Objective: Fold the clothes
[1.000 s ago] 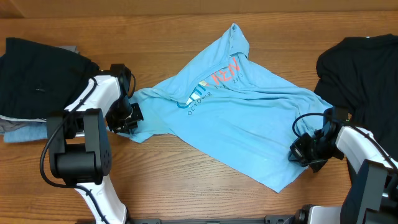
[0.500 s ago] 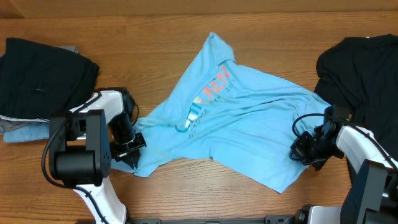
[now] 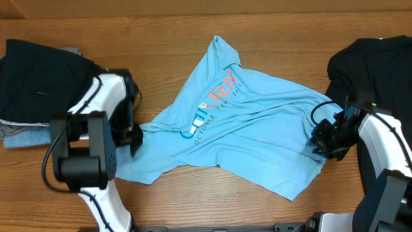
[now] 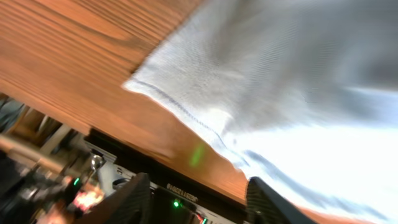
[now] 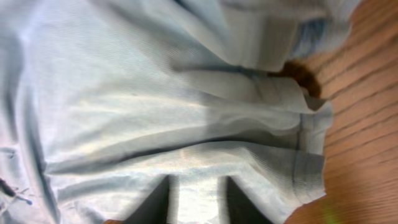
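Note:
The clothes, a light sky-blue T-shirt (image 3: 244,122) with printed lettering, lie crumpled across the middle of the wooden table (image 3: 193,200). My left gripper (image 3: 134,136) hovers at the shirt's left edge. In the left wrist view its fingers (image 4: 138,200) stand apart with nothing between them, and a hemmed corner of the shirt (image 4: 280,74) lies beyond them. My right gripper (image 3: 324,138) hangs over the shirt's right side. Its fingers (image 5: 158,200) are apart above the rumpled cloth (image 5: 155,93), and the right gripper (image 5: 199,202) grips nothing.
A plain black shirt (image 3: 373,64) lies heaped at the right edge, close behind my right arm. A stack of folded dark garments (image 3: 38,77) sits at the left, with grey and dull-blue cloth (image 3: 26,136) under it. The table's front edge (image 4: 186,158) is close to my left gripper.
Both grippers have opened and let go of the shirt. The left one first dragged the left hem forward, then drew back; the right one moved slightly away from the front.

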`<act>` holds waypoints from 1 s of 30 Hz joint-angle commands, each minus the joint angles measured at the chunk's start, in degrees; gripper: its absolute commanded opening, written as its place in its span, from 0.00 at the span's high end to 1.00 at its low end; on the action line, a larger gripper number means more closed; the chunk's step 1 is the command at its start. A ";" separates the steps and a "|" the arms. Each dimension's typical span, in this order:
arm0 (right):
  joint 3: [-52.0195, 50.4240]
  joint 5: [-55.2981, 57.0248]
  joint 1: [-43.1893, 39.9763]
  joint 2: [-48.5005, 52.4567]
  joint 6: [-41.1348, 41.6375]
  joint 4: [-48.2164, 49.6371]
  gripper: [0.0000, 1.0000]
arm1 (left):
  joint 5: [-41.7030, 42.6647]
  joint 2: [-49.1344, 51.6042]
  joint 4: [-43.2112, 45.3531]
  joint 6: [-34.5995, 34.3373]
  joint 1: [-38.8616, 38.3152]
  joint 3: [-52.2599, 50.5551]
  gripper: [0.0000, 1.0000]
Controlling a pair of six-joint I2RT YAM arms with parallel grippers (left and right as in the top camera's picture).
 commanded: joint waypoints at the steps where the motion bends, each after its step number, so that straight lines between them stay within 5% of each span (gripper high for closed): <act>1: 1.60 0.37 -0.15 0.07 -0.70 -0.04 0.16 | 4.55 -8.17 -2.03 4.68 -1.09 11.91 0.36; 2: 1.60 0.37 -0.15 0.07 -0.70 0.35 0.00 | 8.87 -9.09 -0.81 8.79 -1.49 15.04 0.28; 6: 1.60 0.37 -0.15 0.07 -0.66 0.96 0.00 | 24.79 -9.97 9.77 21.99 -3.41 21.27 0.13; 12: 1.60 0.39 -0.15 0.07 -0.66 1.03 0.00 | 26.08 -7.89 29.90 23.23 -10.49 21.29 0.10; 15: 1.60 0.39 -0.15 0.07 -0.66 1.01 0.00 | 22.93 -6.40 36.52 23.21 -15.26 21.29 0.10; 24: 1.60 0.39 -0.15 0.07 -0.66 1.03 0.00 | -5.53 5.86 50.80 21.09 -30.36 21.29 0.11; 30: 1.60 0.39 -0.15 0.07 -0.66 1.03 0.00 | -7.23 12.96 56.43 16.79 -31.80 21.29 0.15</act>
